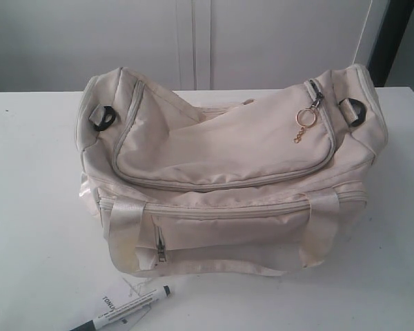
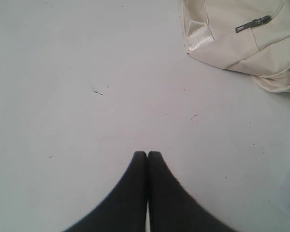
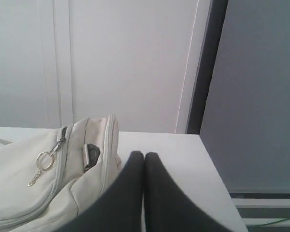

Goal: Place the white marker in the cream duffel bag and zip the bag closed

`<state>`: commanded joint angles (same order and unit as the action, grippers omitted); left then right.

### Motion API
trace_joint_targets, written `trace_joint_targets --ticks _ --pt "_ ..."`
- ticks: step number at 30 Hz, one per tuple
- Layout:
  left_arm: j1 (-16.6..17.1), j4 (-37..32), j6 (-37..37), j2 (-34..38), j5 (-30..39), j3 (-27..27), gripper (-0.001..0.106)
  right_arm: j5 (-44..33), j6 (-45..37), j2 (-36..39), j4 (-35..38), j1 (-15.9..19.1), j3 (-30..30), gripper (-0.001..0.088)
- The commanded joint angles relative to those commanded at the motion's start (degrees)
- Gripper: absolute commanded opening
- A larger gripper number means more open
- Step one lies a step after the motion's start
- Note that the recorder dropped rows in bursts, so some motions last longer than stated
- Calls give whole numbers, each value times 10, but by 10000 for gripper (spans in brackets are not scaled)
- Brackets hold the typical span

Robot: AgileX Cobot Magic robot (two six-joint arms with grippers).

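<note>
White marker (image 1: 126,308) on "TON"-lettered paper tag (image 1: 110,299)

The flat white tabletop (image 1: 27,207) carries a white printed paper tag (image 1: 117,293) (lettering partly hidden) near its front edge, with a white panelled wall (image 1: 193,41) behind it and a dark vertical strip (image 1: 392,34) beside a plain grey panel (image 3: 261,96).

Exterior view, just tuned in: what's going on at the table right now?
Nothing is being handled. The white marker lies on the table in front of the cream duffel bag, partly over a paper tag. The bag looks zipped shut. The left end effector and right end effector are both shut and empty.
</note>
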<state>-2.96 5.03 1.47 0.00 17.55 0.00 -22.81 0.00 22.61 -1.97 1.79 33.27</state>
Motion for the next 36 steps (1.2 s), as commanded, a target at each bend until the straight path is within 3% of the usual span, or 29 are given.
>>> trace_joint_targets --ticks 5,23,36 --pt "0 0 0 0 0 0 0 -71 0 91 6 0 69 0" --pt "0 0 0 0 0 0 0 -102 0 274 49 0 178 0" --pt "0 0 0 0 0 0 0 -107 26 283 51 0 179 0"
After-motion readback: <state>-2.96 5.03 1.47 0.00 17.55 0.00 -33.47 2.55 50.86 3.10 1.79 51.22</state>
